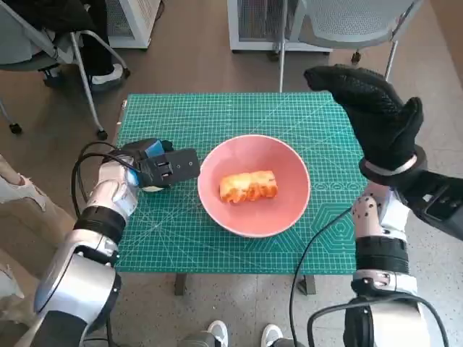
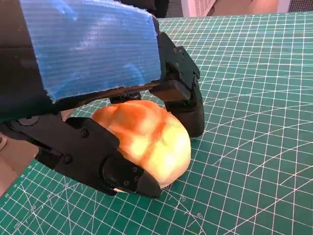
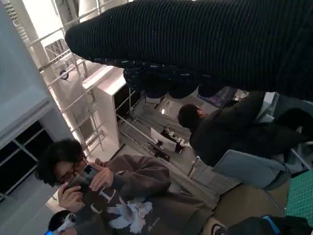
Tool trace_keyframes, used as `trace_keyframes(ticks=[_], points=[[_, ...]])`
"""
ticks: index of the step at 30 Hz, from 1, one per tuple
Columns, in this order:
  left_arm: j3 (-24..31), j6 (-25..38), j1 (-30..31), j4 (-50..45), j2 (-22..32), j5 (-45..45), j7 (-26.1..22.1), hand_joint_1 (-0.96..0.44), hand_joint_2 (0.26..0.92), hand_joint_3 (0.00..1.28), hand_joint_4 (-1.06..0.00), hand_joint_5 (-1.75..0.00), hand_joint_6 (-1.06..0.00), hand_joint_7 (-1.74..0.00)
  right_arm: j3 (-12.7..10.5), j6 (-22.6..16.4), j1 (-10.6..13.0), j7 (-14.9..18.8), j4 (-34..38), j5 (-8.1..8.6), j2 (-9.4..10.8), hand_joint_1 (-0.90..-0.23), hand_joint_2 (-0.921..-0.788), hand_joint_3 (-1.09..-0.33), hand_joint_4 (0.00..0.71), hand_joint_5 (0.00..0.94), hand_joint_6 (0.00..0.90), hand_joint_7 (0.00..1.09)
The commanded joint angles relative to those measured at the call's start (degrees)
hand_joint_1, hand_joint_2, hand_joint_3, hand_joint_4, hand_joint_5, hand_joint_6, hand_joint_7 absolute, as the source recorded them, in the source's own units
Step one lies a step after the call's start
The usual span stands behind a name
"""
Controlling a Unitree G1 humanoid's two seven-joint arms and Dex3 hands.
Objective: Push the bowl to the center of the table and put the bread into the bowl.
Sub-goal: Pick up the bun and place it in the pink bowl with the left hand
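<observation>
A pink bowl (image 1: 255, 186) stands near the middle of the green mat (image 1: 217, 116), and a golden piece of bread (image 1: 248, 186) lies inside it. Just left of the bowl my left hand (image 1: 160, 165) rests low on the mat. The left wrist view shows a round orange-yellow bread roll (image 2: 146, 142) sitting on the mat between that hand's black fingers (image 2: 188, 105), which grip it from both sides. My right hand (image 1: 369, 112), in its black glove, is raised above the table's far right corner, fingers extended and holding nothing.
Chair legs (image 1: 90, 79) stand beyond the table's far left corner and another chair (image 1: 347, 29) behind the far right. A person's shoes (image 1: 242, 334) show at the near edge. In the right wrist view people (image 3: 122, 191) sit nearby.
</observation>
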Motion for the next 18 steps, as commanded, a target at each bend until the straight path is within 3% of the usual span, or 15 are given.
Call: trace_keyframes(ticks=[1,18], points=[[-0.2,-0.3,-0.1,-0.4,1.0,0.1,-0.4,0.00,0.890,0.16,-0.56,-1.47,-0.71,-0.93,0.3,0.8,2.0,-0.1,-0.5,-0.17,0.2,-0.658,-0.921,-0.725,0.189,0.000,-0.001,0.53],[-0.1,-1.2,-0.6,-4.0,2.9,0.3,-0.6,0.00,0.899,0.14,-0.60,-1.41,-0.66,-0.99,0.3,1.6,2.1,0.2,-1.0,0.11,0.2,-0.656,-0.921,-0.724,0.189,0.000,-0.001,0.53]])
